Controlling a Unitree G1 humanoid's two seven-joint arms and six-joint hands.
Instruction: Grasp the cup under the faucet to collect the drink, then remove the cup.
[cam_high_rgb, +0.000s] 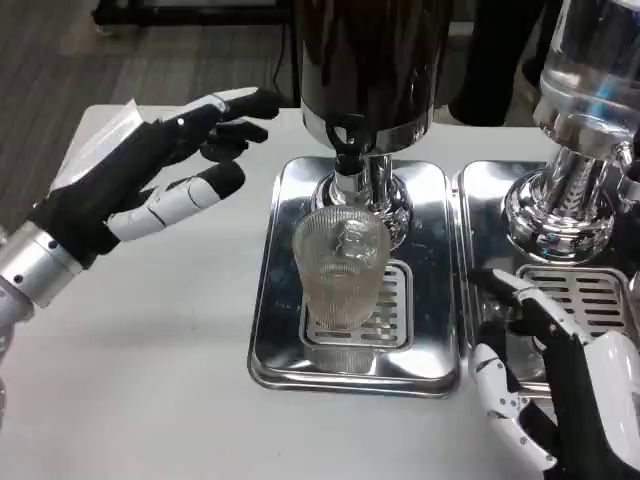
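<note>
A clear ribbed cup (341, 266) stands upright on the grate of the steel drip tray (290, 340), right below the black faucet (347, 150) of the dark drink dispenser (365, 60). My left hand (150, 175) hovers open to the left of the dispenser, fingers spread and reaching toward it, apart from the cup. Low at the right, my right hand (555, 390) stays open over the neighbouring tray's front corner, holding nothing.
A second dispenser (590, 110) with a clear tank stands on its own steel tray (590, 300) at the right. White table (130, 380) lies in front and to the left; its far edge runs behind the dispensers.
</note>
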